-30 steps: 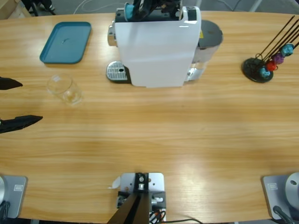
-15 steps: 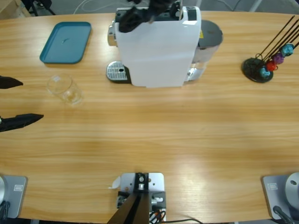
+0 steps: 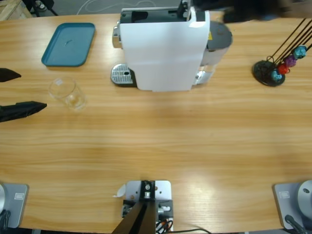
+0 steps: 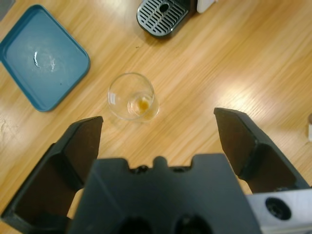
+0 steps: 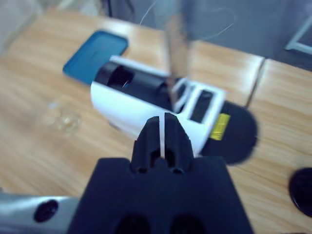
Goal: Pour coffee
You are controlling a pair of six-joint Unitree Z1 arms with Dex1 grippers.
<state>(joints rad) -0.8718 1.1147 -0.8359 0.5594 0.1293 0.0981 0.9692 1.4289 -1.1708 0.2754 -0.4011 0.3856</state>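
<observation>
A: On the table's left part, what stands in front of the left gripper (image 4: 156, 146)?

B: A clear glass cup (image 3: 68, 93), upright on the wooden table (image 3: 161, 141). The left gripper's two black jaws are spread wide, nothing between them. In the high view they enter from the left edge, near the cup but apart from it.

A: Coffee?

B: A small amber-brown trace of coffee (image 4: 142, 105) at the bottom of the cup; no more visible.

A: Surroundings of the cup?

B: Teal tray (image 3: 68, 44) behind it, near the far edge. The white coffee machine (image 3: 163, 51) stands toward the middle, its metal drip grate (image 3: 122, 75) on the cup's side, well apart from the cup.

A: Right gripper (image 5: 162, 127)?

B: Jaws pressed together, only a thin slit between them, holding nothing. It is above the machine; high view shows it as a dark blur at the top edge. The machine's top slot is open and dark.

A: Anything else?

B: Black capsule stand (image 3: 273, 68) with coloured capsules at the table's right end.
</observation>
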